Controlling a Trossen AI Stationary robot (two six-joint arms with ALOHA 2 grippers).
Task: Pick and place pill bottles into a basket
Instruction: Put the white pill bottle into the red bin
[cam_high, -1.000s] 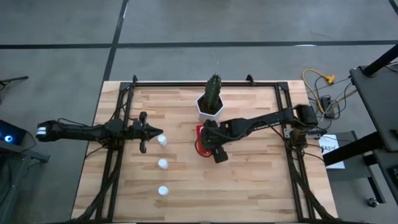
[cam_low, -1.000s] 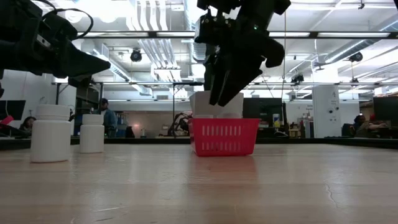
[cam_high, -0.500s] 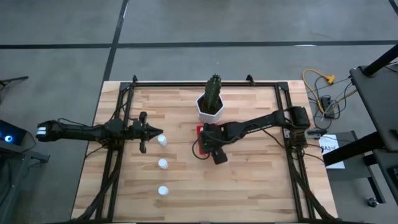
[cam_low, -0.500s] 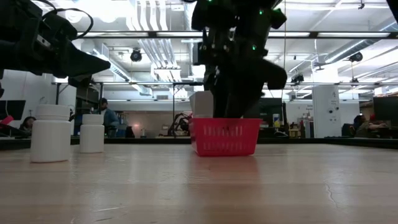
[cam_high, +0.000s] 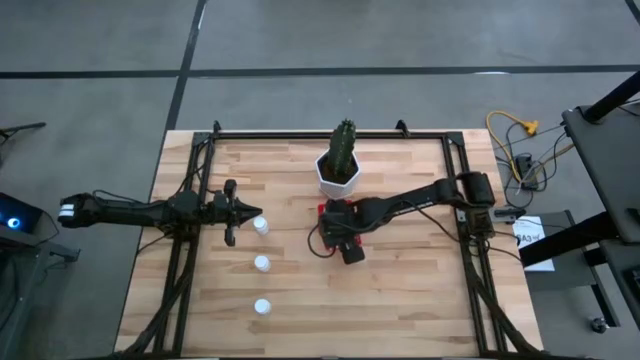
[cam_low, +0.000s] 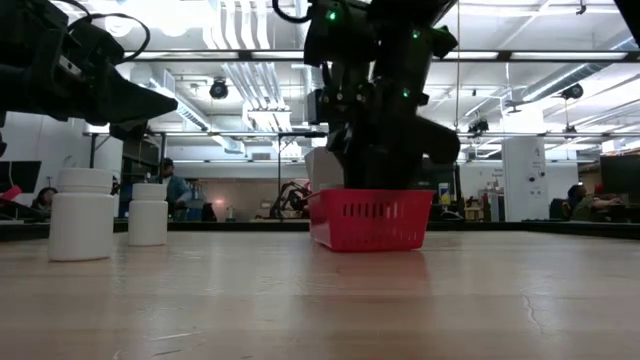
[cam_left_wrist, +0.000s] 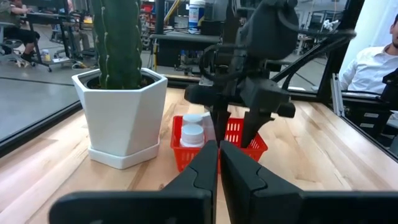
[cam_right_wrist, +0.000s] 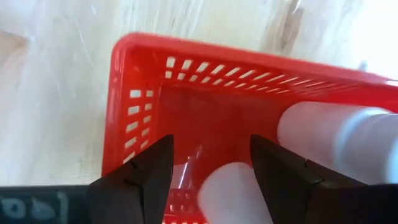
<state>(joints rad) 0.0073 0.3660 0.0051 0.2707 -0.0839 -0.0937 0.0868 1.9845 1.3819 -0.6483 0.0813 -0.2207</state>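
Pale wooden table (cam_high: 400, 300) seen from above, dark metal rails along its edges. At far left, left arm stretched level across the wood, left gripper (cam_high: 236, 212) with jaws pressed together, holding nothing, tip just beside the nearest of three pill bottles standing in a loose column: first bottle (cam_high: 261, 226) near the gripper, second bottle (cam_high: 262, 264) below it, third bottle (cam_high: 262, 307) closest to the table's front edge, each well apart from the next. In the level view, two of these white bottles (cam_low: 82, 214) (cam_low: 148, 214) upright at the left on the wood. Toward the middle, white hexagonal pot (cam_high: 339, 173) with a green cactus (cam_high: 344, 146), upright near the back edge. Just in front of the pot, red basket (cam_high: 323, 213) resting on the table, mostly covered from above by the right arm. Right gripper (cam_high: 345, 232) lowered over the basket, jaws spread, fingers (cam_right_wrist: 142, 173) reaching down inside the red mesh walls, pinching nothing visible. Inside the basket, white bottles: one lying against the wall (cam_right_wrist: 339, 137), another cap (cam_right_wrist: 233, 190) between the fingers; from the left wrist view, two bottles (cam_left_wrist: 193, 132) upright inside at one end. At far right, off the table, a yellow cable (cam_high: 512, 132) and a stand.
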